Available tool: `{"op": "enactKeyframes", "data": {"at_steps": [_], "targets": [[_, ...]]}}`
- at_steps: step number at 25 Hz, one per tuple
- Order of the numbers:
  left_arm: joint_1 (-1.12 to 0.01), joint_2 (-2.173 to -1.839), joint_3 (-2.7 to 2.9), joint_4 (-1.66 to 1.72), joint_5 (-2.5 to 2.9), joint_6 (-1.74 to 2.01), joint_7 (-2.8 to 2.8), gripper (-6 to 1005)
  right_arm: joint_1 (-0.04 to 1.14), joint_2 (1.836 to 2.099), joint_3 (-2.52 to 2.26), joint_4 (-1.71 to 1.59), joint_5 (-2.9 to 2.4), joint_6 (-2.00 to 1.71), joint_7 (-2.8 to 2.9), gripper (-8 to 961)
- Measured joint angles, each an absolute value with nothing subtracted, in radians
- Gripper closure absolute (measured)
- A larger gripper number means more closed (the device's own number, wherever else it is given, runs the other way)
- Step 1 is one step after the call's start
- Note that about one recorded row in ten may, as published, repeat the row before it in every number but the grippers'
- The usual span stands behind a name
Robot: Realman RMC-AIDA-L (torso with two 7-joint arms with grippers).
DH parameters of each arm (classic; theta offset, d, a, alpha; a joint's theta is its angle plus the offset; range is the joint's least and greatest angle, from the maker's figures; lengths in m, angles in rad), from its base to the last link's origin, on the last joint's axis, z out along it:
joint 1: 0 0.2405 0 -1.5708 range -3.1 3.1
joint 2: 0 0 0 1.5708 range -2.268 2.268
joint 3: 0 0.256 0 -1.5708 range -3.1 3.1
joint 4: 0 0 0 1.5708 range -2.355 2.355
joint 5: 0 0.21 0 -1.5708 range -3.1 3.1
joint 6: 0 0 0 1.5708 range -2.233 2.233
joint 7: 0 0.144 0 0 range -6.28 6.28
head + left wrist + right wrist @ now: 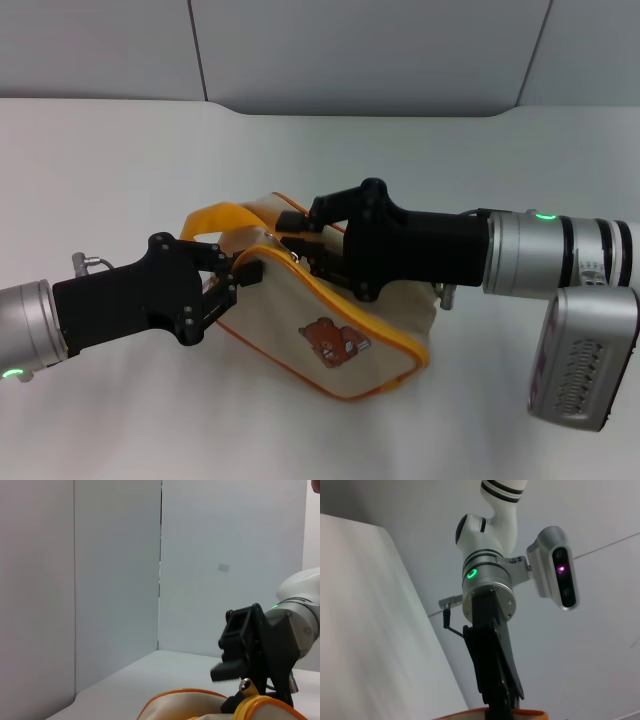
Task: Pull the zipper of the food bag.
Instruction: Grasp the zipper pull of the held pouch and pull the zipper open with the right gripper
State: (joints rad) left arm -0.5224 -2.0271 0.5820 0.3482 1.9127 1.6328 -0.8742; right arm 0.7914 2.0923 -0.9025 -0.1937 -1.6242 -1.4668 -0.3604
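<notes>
Bracing the near end of the food bag [340, 340], the left gripper [228, 283] reaches in from the robot's left with its fingers closed down on the bag's rounded corner, right where the orange piping curls over. That hold looks meant to anchor the soft pouch, so a pull along the zip track draws the slider rather than dragging the whole bag across the desk [120, 150].

The bag lies on its side near the middle of the white desk, tilted toward the camera, its beige canvas panel facing up with the small brown bear print [331, 342] plain on it. Orange piping rims the panel, and the orange loop handle [218, 219] arches up and away behind the left gripper.

Just beyond, the right gripper [300, 243] comes in from the robot's right, level with the top edge of the bag, its fingers narrowing together at the seam. The zipper [245, 685] shows in the left wrist view as a small silver tab sitting directly under those fingers, at the orange-edged lip of the bag. They seem to be still closing on the tab, though the black fingers hide the contact itself in the head view, so I would not call the grip certain. With the two grippers facing each other across the top of the bag, one steadies it while the other is placed to draw the slider along the track.
</notes>
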Motion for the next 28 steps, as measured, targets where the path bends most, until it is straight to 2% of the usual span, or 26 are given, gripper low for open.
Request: {"op": "enactKeyframes", "data": {"at_steps": [5, 11, 16, 22, 27, 28], "targets": [[-0.523, -2.028, 0.582, 0.348, 1.913, 1.628, -0.872, 930, 0.799, 2.092, -0.950, -0.193, -1.621, -1.431, -0.363, 716], [-0.513, -2.026, 0.579, 0.348, 1.913, 1.628, -0.872, 931, 0.790, 2.092, -0.939, -0.201, -1.620, -1.424, -0.332, 929], [-0.511, -2.025, 0.578, 0.348, 1.913, 1.629, -0.877, 931, 0.782, 2.092, -0.938, -0.203, -1.617, -1.425, -0.321, 911], [-0.510, -2.022, 0.578, 0.348, 1.913, 1.625, -0.880, 931, 0.777, 2.092, -0.938, -0.204, -1.596, -1.436, -0.328, 742], [-0.508, -2.022, 0.578, 0.348, 1.913, 1.628, -0.882, 931, 0.780, 2.092, -0.957, -0.204, -1.597, -1.439, -0.328, 510], [-0.508, -2.022, 0.578, 0.348, 1.913, 1.628, -0.882, 931, 0.781, 2.092, -0.965, -0.204, -1.599, -1.439, -0.328, 498]]}}
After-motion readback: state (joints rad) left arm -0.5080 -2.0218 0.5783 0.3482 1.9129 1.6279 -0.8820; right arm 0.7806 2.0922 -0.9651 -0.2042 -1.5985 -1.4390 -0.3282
